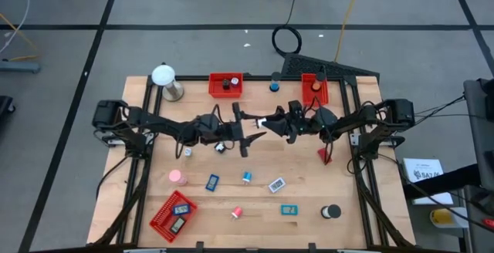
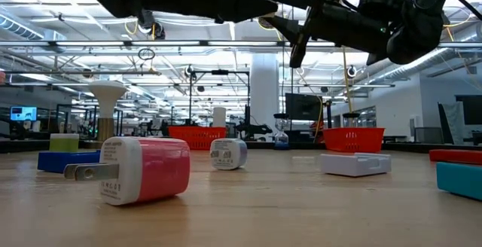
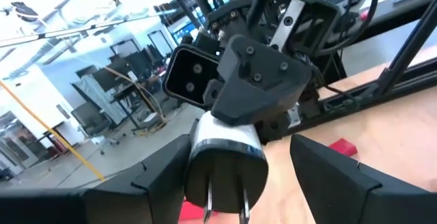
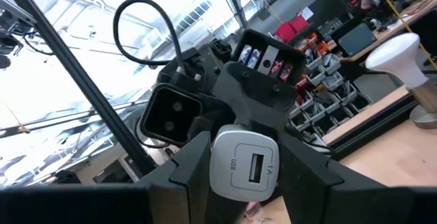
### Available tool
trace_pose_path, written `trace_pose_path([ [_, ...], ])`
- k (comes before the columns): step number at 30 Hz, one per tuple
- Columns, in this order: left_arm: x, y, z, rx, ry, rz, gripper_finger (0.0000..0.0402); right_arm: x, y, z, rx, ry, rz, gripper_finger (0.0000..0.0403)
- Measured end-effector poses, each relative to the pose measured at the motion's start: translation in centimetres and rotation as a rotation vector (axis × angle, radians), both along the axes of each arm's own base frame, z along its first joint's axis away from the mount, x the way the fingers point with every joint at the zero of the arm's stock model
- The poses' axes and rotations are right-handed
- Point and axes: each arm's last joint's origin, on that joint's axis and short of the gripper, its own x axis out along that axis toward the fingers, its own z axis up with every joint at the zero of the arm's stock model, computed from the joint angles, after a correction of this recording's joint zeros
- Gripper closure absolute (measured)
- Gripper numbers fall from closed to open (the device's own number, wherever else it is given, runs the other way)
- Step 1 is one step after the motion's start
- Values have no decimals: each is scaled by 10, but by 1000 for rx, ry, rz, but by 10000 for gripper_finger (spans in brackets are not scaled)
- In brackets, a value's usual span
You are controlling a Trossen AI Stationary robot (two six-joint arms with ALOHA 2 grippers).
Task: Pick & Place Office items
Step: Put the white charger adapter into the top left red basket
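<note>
- Two grippers meet in the air over the middle of the tabletop (image 1: 309, 183) in the high view. The left gripper (image 1: 253, 139) and the right gripper (image 1: 272, 123) are tip to tip, with a small white charger (image 1: 264, 122) between them.
- Other office items lie on the wood below and in front of the grippers: a pink one (image 1: 177, 177), blue ones (image 1: 212, 182), and a black roll (image 1: 331, 211). Red trays (image 1: 225, 85) sit behind the grippers.
- Low view: both grippers hang high above the tabletop. A pink and white plug (image 2: 143, 169) lies under them, near the camera.
- Left wrist view: the right gripper holds the white charger (image 3: 225, 162), prongs pointing out. The left gripper's fingers (image 3: 355, 183) stand wide on each side of it, not touching.
- Right wrist view: the right gripper's fingers (image 4: 194, 162) pinch the white charger (image 4: 244, 164) from both sides.
</note>
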Motion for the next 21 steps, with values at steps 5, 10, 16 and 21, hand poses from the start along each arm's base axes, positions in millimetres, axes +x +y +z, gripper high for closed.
trace_pose_path([
  [5, 1, -1, 2, -7, -7, -29, 199, 0, 1, 0, -1, -1, 8, 273],
  [10, 1, 0, 2, -4, -7, -27, 261, 0, 2, 0, 3, 0, 12, 273],
  [16, -3, 0, 5, -16, 19, -16, 263, 2, 2, -2, -29, 29, -21, 252],
  [21, -19, 6, 18, -87, 97, 8, 264, 2, -1, -4, -61, 48, -113, 192],
])
